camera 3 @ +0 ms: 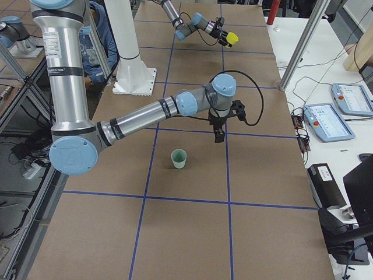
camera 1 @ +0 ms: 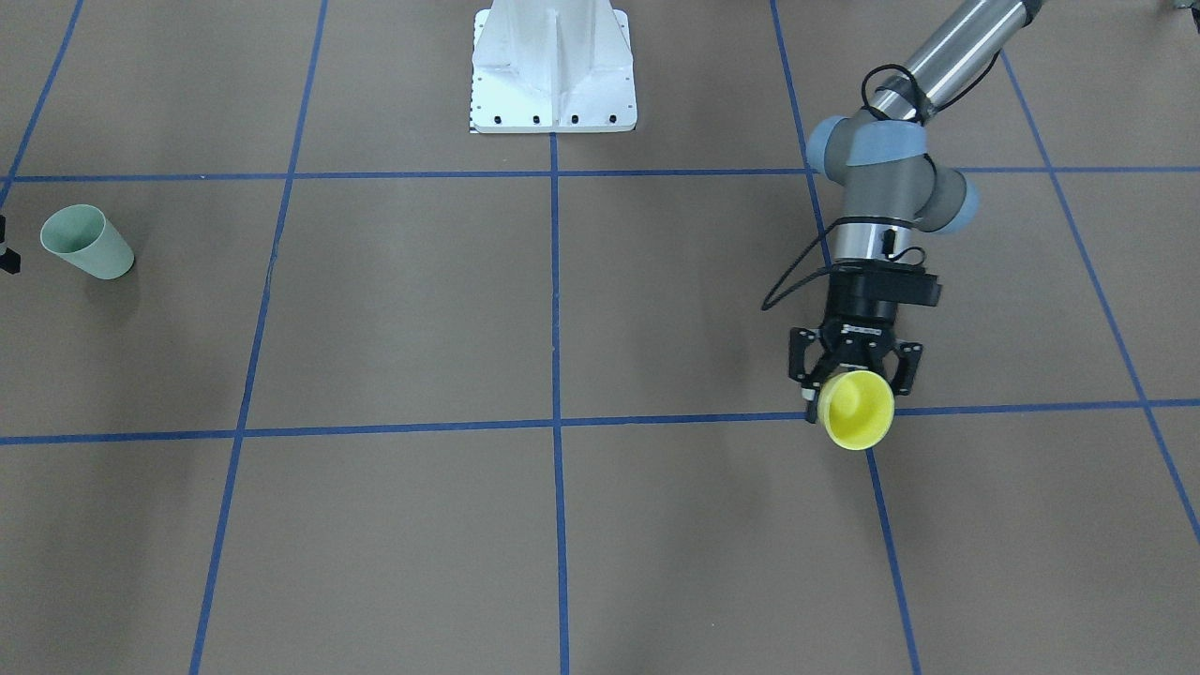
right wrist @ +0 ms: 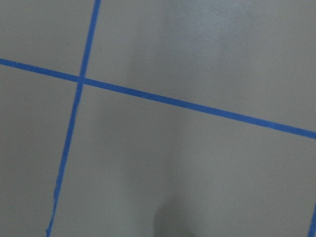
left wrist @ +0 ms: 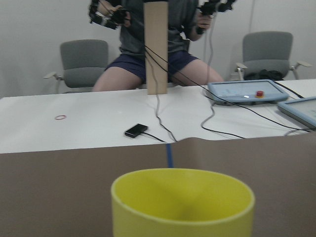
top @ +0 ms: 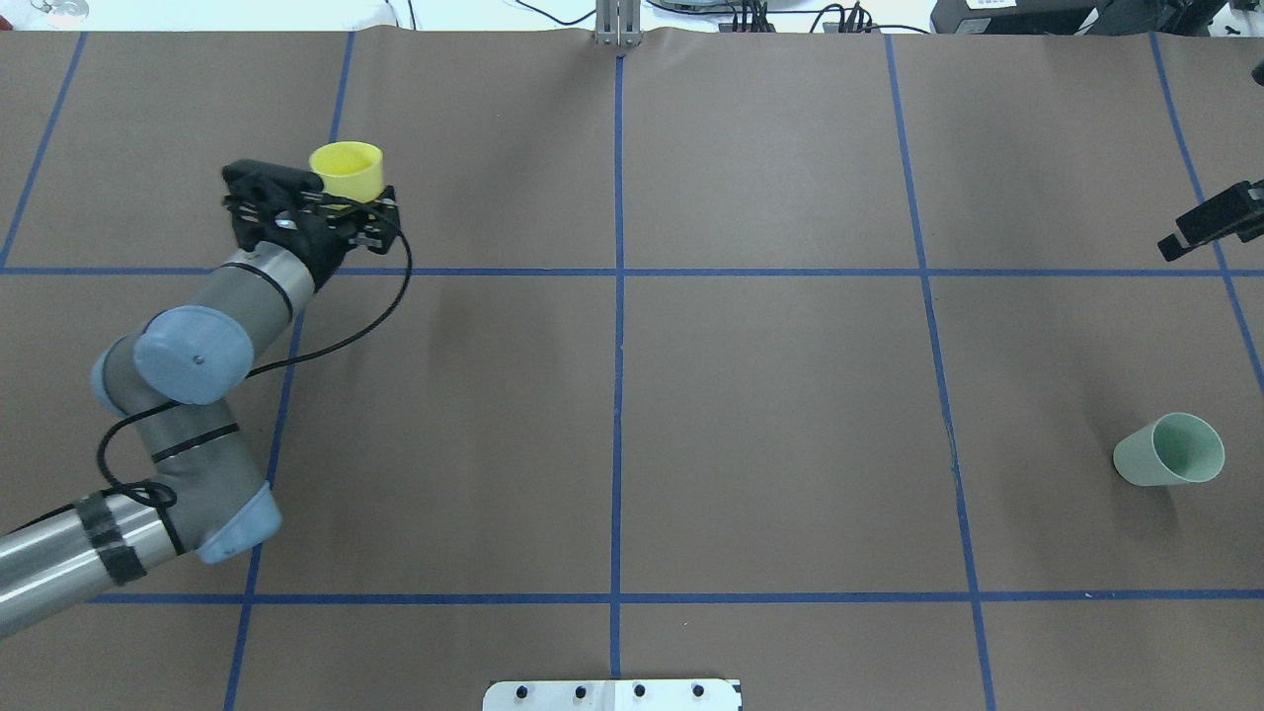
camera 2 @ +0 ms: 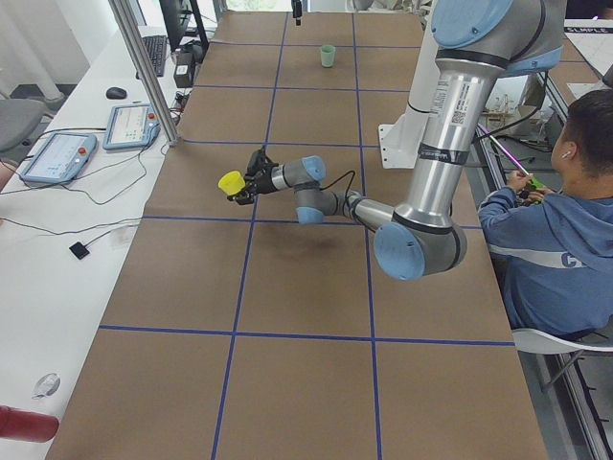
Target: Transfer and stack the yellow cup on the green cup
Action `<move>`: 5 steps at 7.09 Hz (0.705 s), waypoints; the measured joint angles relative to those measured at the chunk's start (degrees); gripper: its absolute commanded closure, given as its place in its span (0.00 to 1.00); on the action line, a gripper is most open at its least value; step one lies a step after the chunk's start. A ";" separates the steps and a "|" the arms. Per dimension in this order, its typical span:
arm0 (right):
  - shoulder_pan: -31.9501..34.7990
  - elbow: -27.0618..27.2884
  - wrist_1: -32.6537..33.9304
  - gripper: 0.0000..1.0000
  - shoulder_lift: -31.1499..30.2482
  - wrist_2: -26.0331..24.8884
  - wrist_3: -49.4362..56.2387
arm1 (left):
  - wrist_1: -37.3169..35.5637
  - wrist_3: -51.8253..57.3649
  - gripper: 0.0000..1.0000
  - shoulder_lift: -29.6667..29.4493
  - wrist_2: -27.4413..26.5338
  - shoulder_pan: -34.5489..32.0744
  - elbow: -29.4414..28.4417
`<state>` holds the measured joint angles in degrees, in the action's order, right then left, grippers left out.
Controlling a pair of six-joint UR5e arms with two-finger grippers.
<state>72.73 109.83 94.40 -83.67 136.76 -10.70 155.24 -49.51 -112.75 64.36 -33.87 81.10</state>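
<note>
The yellow cup point(camera 1: 855, 412) is tilted in my left gripper point(camera 1: 855, 380), which is shut on its lower sides and holds it above the table. It also shows in the overhead view point(top: 346, 170), with the left gripper point(top: 348, 204) lying level behind it, and it fills the bottom of the left wrist view point(left wrist: 182, 202). The green cup point(top: 1170, 449) stands upright on the table at the far opposite end point(camera 1: 86, 242). My right gripper point(top: 1207, 225) hangs above the table beyond the green cup, apart from it, empty and open.
Blue tape lines point(top: 618, 296) divide the brown table into squares. The white robot base plate point(camera 1: 553, 75) sits at the middle of the robot's edge. A side table with tablets point(camera 3: 341, 116) and cables runs along the far edge. An operator point(camera 2: 551, 220) sits beside the base.
</note>
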 measured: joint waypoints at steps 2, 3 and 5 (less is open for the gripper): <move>-5.19 0.39 -0.95 0.00 7.06 0.00 -7.85 | 6.15 1.47 0.90 -6.99 7.96 1.95 -4.44; -8.86 0.36 -1.07 0.00 11.39 -0.10 -14.05 | 10.45 3.31 0.87 -8.72 11.63 2.35 -6.63; -15.37 0.52 -1.62 0.01 18.72 -0.27 -30.49 | 16.91 9.98 0.95 -12.00 19.01 3.05 -9.27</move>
<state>57.36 110.35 92.79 -64.95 136.49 -41.19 172.15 -39.53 -124.74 83.37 -30.82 71.82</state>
